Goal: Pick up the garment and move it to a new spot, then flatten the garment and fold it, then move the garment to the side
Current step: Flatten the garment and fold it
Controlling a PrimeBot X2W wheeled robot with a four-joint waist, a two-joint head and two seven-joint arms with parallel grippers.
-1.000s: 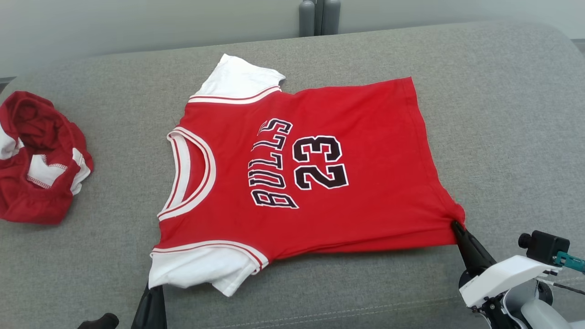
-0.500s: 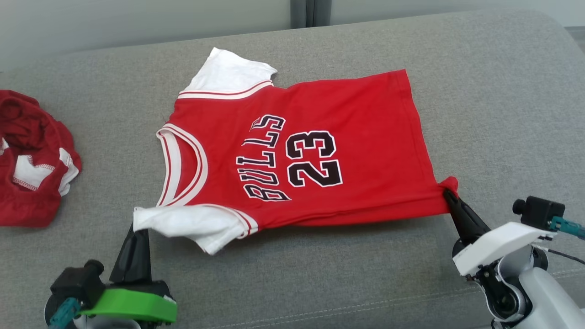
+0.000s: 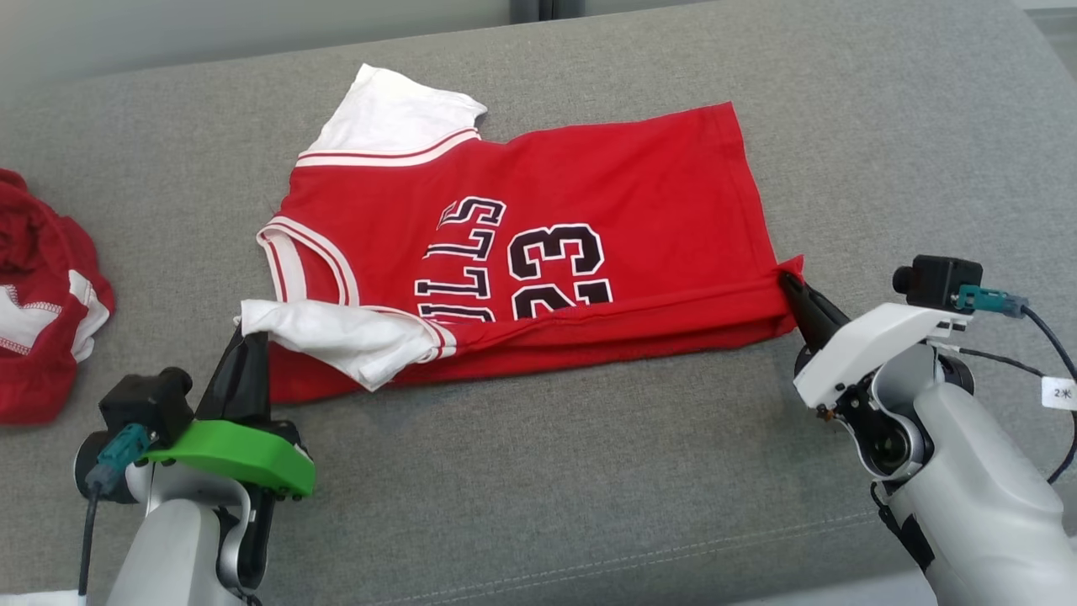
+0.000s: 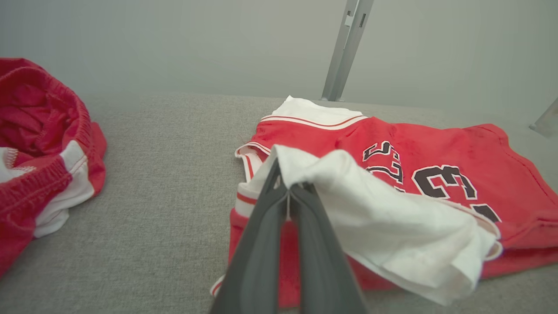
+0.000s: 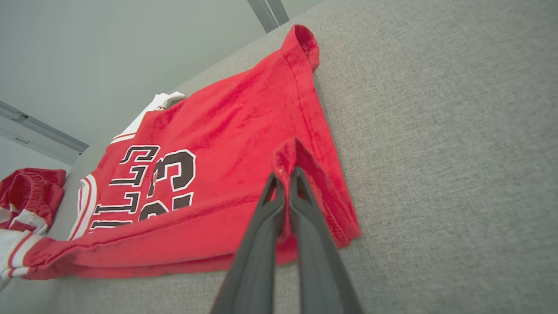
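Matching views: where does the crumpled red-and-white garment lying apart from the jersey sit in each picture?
Head view: crumpled garment, left edge, mid-height.
Left wrist view: crumpled garment, left edge, upper-middle.
Right wrist view: crumpled garment, left edge, small, below middle.
Shared landmark: black 23 on the jersey.

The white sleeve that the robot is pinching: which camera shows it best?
The left wrist view: the white sleeve is close up, draped from the shut left gripper. The head view shows it smaller, folded over the jersey. The right wrist view catches just its edge.
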